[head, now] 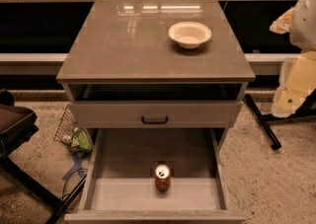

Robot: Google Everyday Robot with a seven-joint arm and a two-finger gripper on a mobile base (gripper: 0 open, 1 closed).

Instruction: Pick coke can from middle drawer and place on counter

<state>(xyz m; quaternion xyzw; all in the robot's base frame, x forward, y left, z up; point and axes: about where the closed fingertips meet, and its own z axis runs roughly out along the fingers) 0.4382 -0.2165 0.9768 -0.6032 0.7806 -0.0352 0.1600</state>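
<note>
coke can [162, 177] stands upright, long axis vertical, lid up, front-centre on floor of open middle drawer [123, 196]; right gripper at right edge of view, open, above and to the right of can; counter [123, 45] above and behind, bowl [189, 34] right rear

White bowl [189, 34], plus green bag [79, 142] on speckled floor [276, 183].

Coke can [162, 177] in middle drawer [123, 196], bowl [189, 34] on counter [123, 40] above
</note>
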